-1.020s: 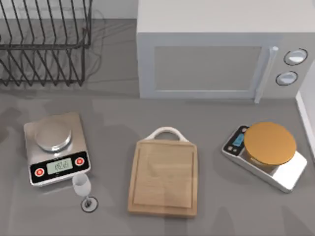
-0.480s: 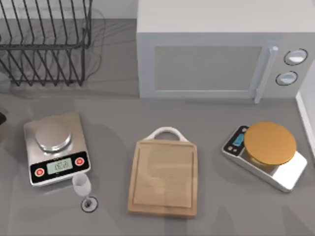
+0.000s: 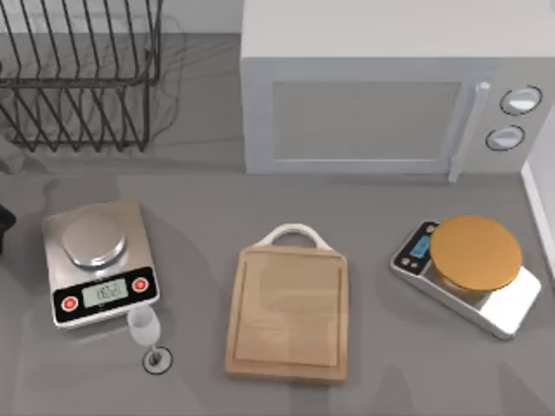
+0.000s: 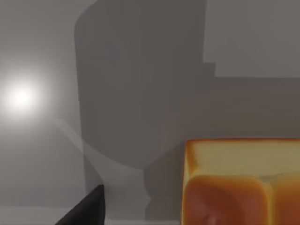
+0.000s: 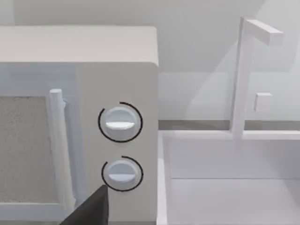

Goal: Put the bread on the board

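Bread (image 4: 239, 183) sits close under my left gripper (image 3: 3, 227) at table's left edge, well apart from the board (image 3: 288, 314), w/ left scale (image 3: 101, 262) between. Can't tell either claw's state; I'm lining up for the pick, probably

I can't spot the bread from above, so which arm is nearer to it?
Left. In its wrist view the bread lies close by one dark finger; from above, that arm sits at the table's left edge. The right wrist view faces the microwave, far right.

Even, soft light; broad faint shadows on table (image 3: 199, 225); bright glare spot, left wrist view.
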